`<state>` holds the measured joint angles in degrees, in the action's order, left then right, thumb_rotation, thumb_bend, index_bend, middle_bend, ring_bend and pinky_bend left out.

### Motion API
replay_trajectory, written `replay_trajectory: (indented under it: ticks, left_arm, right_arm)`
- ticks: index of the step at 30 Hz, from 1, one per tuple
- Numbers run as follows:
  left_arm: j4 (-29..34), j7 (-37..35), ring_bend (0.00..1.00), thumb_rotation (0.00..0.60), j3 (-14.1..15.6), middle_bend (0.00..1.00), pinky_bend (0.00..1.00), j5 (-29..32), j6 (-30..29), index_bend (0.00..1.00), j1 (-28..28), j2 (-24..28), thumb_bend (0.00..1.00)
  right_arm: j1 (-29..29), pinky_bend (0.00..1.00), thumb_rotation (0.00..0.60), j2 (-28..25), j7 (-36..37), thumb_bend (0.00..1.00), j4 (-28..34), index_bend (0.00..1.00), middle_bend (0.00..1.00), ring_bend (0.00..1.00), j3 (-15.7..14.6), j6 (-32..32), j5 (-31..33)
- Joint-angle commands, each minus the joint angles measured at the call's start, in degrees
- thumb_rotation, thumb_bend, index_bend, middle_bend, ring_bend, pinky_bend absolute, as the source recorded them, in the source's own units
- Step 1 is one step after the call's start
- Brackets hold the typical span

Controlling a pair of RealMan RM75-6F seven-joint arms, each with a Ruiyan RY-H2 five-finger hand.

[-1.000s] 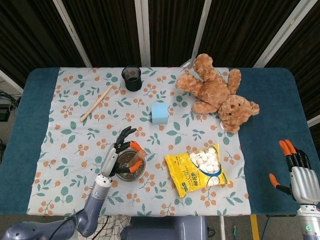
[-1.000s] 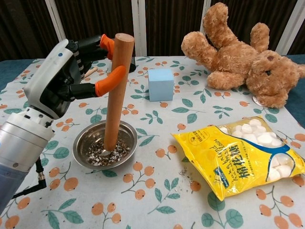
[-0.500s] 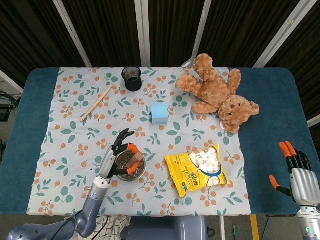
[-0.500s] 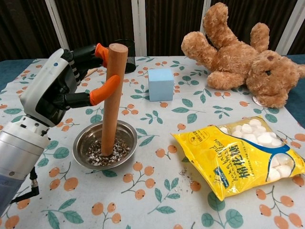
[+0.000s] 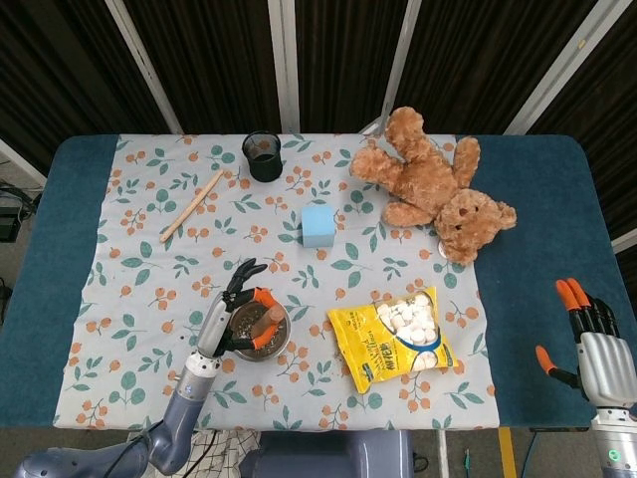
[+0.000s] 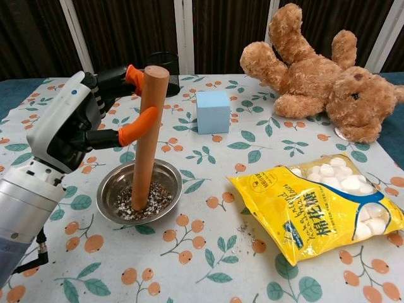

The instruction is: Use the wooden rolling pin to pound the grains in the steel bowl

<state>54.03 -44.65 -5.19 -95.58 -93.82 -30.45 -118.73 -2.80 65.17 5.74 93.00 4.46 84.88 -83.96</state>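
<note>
A steel bowl [image 6: 165, 188] [image 5: 282, 336] with crushed grains on its bottom sits on the floral cloth, front left. The wooden rolling pin [image 6: 146, 139] [image 5: 269, 319] stands nearly upright in it, its lower end down in the grains. My left hand [image 6: 82, 120] [image 5: 231, 309] grips the pin near its top, thumb and one finger wrapped round it. My right hand [image 5: 589, 337] hangs off the table's right edge with fingers spread, holding nothing; the chest view does not show it.
A yellow bag of white candies [image 6: 322, 205] lies right of the bowl. Behind stand a light blue block [image 6: 212, 111], a brown teddy bear [image 6: 322, 76] and a black cup [image 5: 263, 155]. A thin wooden stick [image 5: 192, 205] lies at the back left. Grain crumbs dot the cloth.
The left hand has pushed the pin downward and slightly left; its lower end is still near the middle of the grains. The right hand has stayed still.
</note>
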Motion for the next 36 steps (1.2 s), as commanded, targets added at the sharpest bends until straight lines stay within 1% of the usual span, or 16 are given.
replay_trajectory:
  ticks: [1,5,9,15,22,27,28,31,36]
  left_arm:
    - [0.0,0.2,0.13,0.6,0.1,0.64,0.0,-0.1,0.0,0.58,0.0,0.1,0.78]
    - [0.6,0.5,0.13,0.6,-0.2,0.64,0.0,-0.3,-0.2,0.58,-0.3,0.3,0.77]
    - [3.1,2.0,0.13,0.6,-1.4,0.64,0.0,-1.1,-0.9,0.58,-1.4,1.3,0.77]
    - [10.2,6.4,0.13,0.6,-3.8,0.64,0.0,-2.5,-1.2,0.58,-3.5,4.6,0.77]
    - [18.3,12.2,0.13,0.6,-5.1,0.64,0.0,-3.3,-0.4,0.58,-4.3,9.4,0.77]
    - [23.5,17.7,0.13,0.6,-6.5,0.64,0.0,-3.0,1.6,0.58,-4.9,13.9,0.78]
    - [24.4,19.8,0.13,0.6,-6.7,0.64,0.0,-2.9,2.6,0.58,-5.1,15.4,0.78]
    - [25.3,24.4,0.13,0.6,-7.2,0.64,0.0,-2.4,4.9,0.58,-5.5,18.6,0.78]
    - [26.6,31.0,0.14,0.6,-8.3,0.65,0.0,2.5,10.2,0.59,-5.0,24.9,0.78]
  right_arm:
    - [0.0,0.0,0.6,-0.1,-0.1,0.36,0.1,0.0,0.0,0.0,0.0,0.0,0.0]
    - [-0.3,0.0,0.6,-0.2,-0.2,0.36,0.3,0.0,0.0,0.0,0.3,-0.3,0.3]
    - [-0.6,0.0,0.6,-0.4,-0.4,0.36,0.7,0.0,0.0,0.0,0.6,-0.6,0.5]
    - [-0.7,0.0,0.6,-0.7,-0.3,0.36,1.0,0.0,0.0,0.0,0.8,-0.8,0.8]
    - [-0.6,0.0,0.6,-0.8,-0.1,0.36,1.1,0.0,0.0,0.0,0.6,-0.7,0.5]
    - [-0.4,0.0,0.6,-0.8,0.0,0.36,1.0,0.0,0.0,0.0,0.5,-0.4,0.4]
    - [-0.4,0.0,0.6,-0.8,0.0,0.36,1.0,0.0,0.0,0.0,0.5,-0.3,0.3]
    - [-0.4,0.0,0.6,-0.8,0.1,0.36,1.0,0.0,0.0,0.0,0.4,-0.4,0.4]
    - [-0.4,0.0,0.6,-0.9,0.1,0.36,1.1,0.0,0.0,0.0,0.5,-0.3,0.4]
